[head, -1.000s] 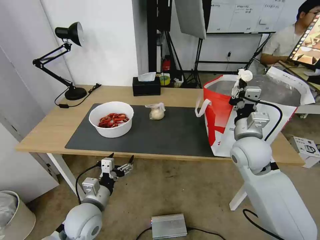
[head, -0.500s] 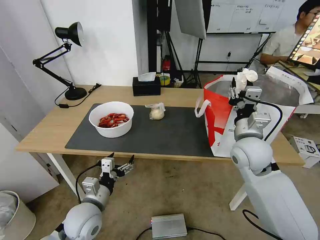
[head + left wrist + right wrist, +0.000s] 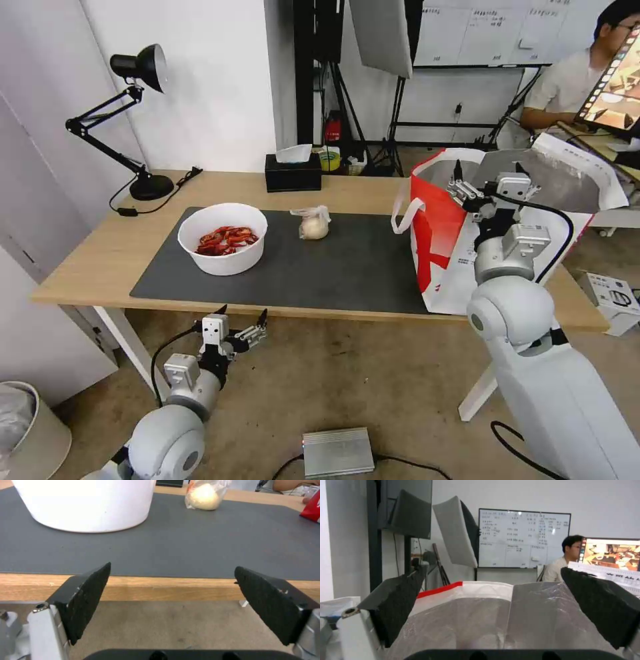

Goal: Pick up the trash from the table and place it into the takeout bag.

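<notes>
The right gripper (image 3: 490, 183) is hovering over the open mouth of the takeout bag (image 3: 437, 233), which is standing at the right end of the table (image 3: 80, 263). Its jaws are spread wide and are holding nothing; in the right wrist view the two black pads (image 3: 400, 597) are framing the bag's silver foil lining. The left gripper (image 3: 241, 320) is waiting low, just in front of the table's near edge, its jaws also wide apart and empty.

Two pieces of trash are lying on the dark grey mat (image 3: 347, 267). The white bowl (image 3: 222, 238) of red crayfish shells is sitting near the mat's left end. It looks rigid but likely thin-walled and open-topped, so a pinch on the rim with the bowl kept level would probably suit it, or the shells may spill. The small knotted clear bag (image 3: 314, 223) is resting just to the right of the bowl, toward the mat's far edge. It appears light and soft; its knotted top is probably the surest place to grasp.
</notes>
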